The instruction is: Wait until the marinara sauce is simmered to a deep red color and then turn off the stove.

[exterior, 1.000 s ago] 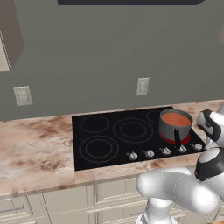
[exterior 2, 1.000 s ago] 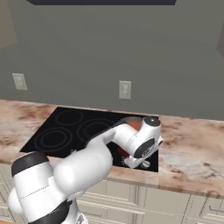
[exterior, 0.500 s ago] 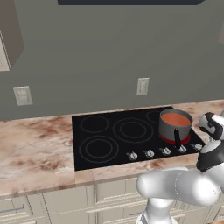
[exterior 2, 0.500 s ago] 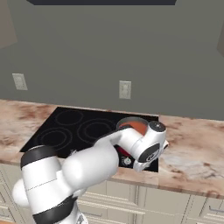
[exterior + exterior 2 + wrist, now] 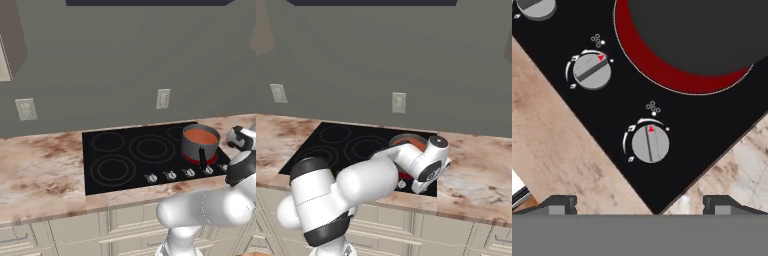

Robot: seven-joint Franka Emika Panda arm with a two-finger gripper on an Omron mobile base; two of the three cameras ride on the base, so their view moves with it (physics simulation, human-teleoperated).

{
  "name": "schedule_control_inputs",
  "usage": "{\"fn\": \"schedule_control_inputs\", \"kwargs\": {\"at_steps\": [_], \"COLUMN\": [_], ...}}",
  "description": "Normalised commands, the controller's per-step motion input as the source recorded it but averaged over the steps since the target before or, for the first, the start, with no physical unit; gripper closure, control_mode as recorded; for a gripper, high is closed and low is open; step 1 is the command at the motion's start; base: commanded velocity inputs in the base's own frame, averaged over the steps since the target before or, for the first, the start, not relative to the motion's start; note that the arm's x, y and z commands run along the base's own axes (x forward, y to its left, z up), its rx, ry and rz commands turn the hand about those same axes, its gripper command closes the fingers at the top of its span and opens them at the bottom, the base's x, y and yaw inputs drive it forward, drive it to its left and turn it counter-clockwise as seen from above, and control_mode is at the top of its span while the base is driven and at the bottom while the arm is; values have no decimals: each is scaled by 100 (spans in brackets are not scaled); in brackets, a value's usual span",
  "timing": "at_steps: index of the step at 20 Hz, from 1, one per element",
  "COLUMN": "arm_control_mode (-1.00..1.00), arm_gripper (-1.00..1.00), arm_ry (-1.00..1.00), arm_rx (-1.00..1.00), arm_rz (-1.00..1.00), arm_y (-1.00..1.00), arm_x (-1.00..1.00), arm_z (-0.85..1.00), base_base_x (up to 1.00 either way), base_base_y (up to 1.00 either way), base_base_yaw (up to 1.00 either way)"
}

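Fingers [image 5: 640, 204] wide apart over a stove [image 5: 577, 112] knob [image 5: 650, 144] — glowing burner [image 5: 657, 65] close by, orange-red marinara sauce [image 5: 201, 135] beyond.

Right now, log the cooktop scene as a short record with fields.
sauce: marinara sauce, orange-red, filling a grey saucepan
pan position: right front burner of the stove
burner: ring under the pan glows red
knobs: row of silver knobs along the front edge
pincer: open, hovering just short of the end knob, not touching it
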Motion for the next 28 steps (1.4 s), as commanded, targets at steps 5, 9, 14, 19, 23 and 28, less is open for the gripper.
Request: {"fn": "schedule_control_inputs", "kwargs": {"at_steps": [5, 9, 14, 19, 23, 28], "arm_control_mode": [-100, -100, -100, -100, -100, -100], "arm_gripper": [-100, -100, -100, -100, -100, -100], "arm_ry": [0, 0, 0, 2, 2, 1], "arm_rx": [0, 0, 0, 0, 0, 0], "arm_rz": [0, 0, 0, 0, 0, 0], "arm_y": [0, 0, 0, 0, 2, 8], "arm_x": [25, 23, 15, 0, 0, 0], "arm_z": [0, 0, 0, -3, -12, -7], "base_base_x": [0, 0, 0, 0, 0, 0], "base_base_y": [0, 0, 0, 0, 0, 0], "base_base_yaw": [0, 0, 0, 0, 0, 0]}}
